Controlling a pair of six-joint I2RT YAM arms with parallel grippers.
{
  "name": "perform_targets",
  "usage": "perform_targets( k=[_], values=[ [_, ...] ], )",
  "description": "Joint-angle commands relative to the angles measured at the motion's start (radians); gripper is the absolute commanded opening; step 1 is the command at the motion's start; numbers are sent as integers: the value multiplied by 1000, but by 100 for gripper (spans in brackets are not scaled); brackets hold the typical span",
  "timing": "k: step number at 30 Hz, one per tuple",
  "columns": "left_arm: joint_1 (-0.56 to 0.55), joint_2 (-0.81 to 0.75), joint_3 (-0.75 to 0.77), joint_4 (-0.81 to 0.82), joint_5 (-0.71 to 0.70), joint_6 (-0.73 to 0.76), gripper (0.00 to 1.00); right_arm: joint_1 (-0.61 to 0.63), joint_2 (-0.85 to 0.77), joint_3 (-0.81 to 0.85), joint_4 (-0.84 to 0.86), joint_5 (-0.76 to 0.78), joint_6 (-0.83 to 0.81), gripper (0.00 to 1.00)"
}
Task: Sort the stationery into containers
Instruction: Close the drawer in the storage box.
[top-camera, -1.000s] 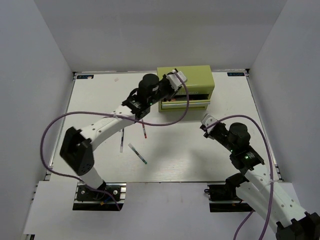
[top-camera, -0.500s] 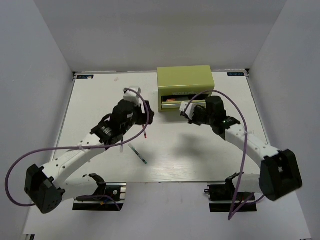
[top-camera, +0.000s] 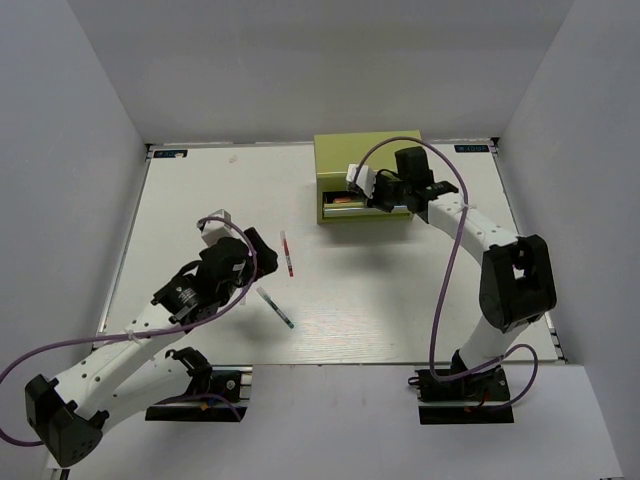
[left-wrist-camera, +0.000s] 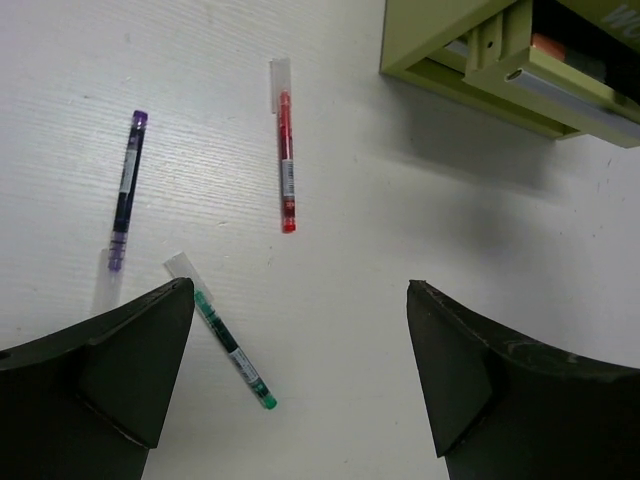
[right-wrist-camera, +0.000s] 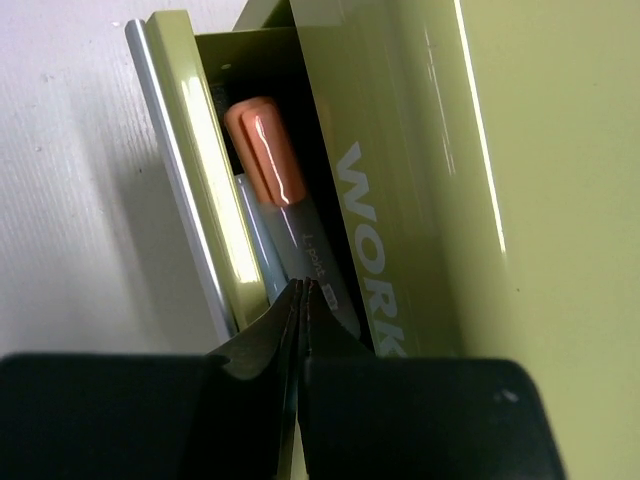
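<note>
On the table lie three pens: a red-white one (left-wrist-camera: 286, 165) (top-camera: 288, 254), a green-tipped one (left-wrist-camera: 231, 346) (top-camera: 277, 308) and a purple one (left-wrist-camera: 125, 195). My left gripper (left-wrist-camera: 300, 380) (top-camera: 256, 250) hovers open above them, holding nothing. The olive-green box (top-camera: 370, 160) (left-wrist-camera: 470, 45) stands at the back with a front drawer (right-wrist-camera: 195, 190) pulled out. An orange-capped grey marker (right-wrist-camera: 285, 210) lies inside that drawer. My right gripper (right-wrist-camera: 302, 292) (top-camera: 383, 198) is shut, its tips right at the drawer's open slot over the marker's grey barrel.
White walls close in the table on three sides. A purple cable (top-camera: 440, 260) loops off the right arm over the right half of the table.
The left arm has pulled back from the box toward the near left, and its gripper has opened. The right arm has swung in to the drawer, staying shut.
</note>
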Motion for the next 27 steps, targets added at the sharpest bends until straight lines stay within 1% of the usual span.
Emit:
perform_targets(
  k=[1, 2, 3, 4, 5, 6, 8, 9, 10, 11, 12, 13, 14, 15, 19, 22, 25, 27],
  values=[
    [-1, -33, -28, -54, -41, -69, 97, -8, -46, -11, -55, -50, -14, 0],
    [-1, -33, -38, -54, -41, -69, 97, -5, -62, -29, 14, -49, -8, 0],
    [-1, -33, -38, -54, -41, -80, 97, -6, -95, -51, 48, -50, 9, 0],
    [-1, -33, -47, -44, -41, -80, 97, -3, -133, -128, 133, -34, 20, 0],
    [-1, -33, -47, -43, -41, -80, 97, -3, -154, -155, 230, -23, 32, 0],
    [-1, -33, -47, -34, -41, -80, 97, -5, -204, -173, 260, -21, 57, 0],
    [-1, -24, -47, -24, -41, -80, 97, -6, -223, -206, 283, -63, 60, 0],
    [-1, 0, -47, -23, -41, -80, 97, -8, -232, -194, 221, -98, 46, 0],
    [-1, 10, -38, -23, -50, -80, 97, -11, -232, -181, 179, -98, 32, 0],
    [-1, 19, -38, -23, -50, -80, 97, -12, -232, -174, 153, -151, 19, 0],
    [-1, 28, -29, -37, -71, -80, 97, -11, -223, -163, 52, -164, -38, 0],
    [-1, 49, -18, -46, -72, -89, 100, -11, -205, -137, 19, -185, -52, 0],
    [-1, 60, -18, -66, -87, -89, 100, -12, -191, -123, -14, -193, -83, 0],
    [-1, 72, -6, -76, -101, -89, 100, -11, -163, -88, -121, -201, -107, 0],
    [-1, 118, 18, -100, -111, -89, 100, -12, -71, 32, -280, -219, -156, 0],
    [-1, 128, 18, -100, -122, -98, 100, -14, -36, 70, -328, -212, -172, 0],
    [-1, 128, 18, -100, -131, -98, 100, -11, -19, 87, -320, -195, -169, 0],
    [-1, 128, 7, -100, -131, -108, 100, -8, 4, 92, -306, -141, -144, 0]
  ],
)
